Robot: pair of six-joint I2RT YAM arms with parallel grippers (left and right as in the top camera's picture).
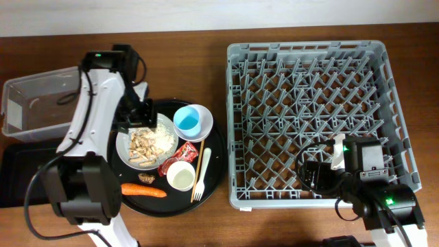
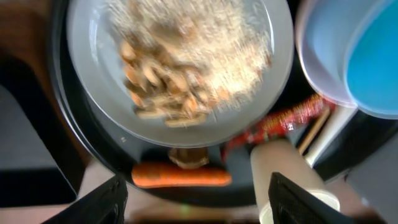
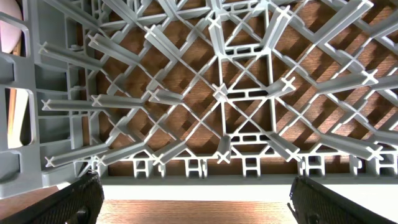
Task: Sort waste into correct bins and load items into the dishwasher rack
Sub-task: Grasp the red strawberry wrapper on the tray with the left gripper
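Note:
The grey plate with beige food scraps sits on the round black tray. Beside it are the blue cup, a white cup, the red wrapper, chopsticks, the white fork, the carrot and the brown morsel. My left gripper is open and empty well above the plate's far edge. The left wrist view shows the gripper, plate, scraps, carrot and wrapper. My right gripper is open and empty, above the dishwasher rack by its front wall.
The clear tub stands at the far left, with the flat black tray in front of it. The left arm's base rises beside the round tray. The rack's upright pegs are below the right gripper.

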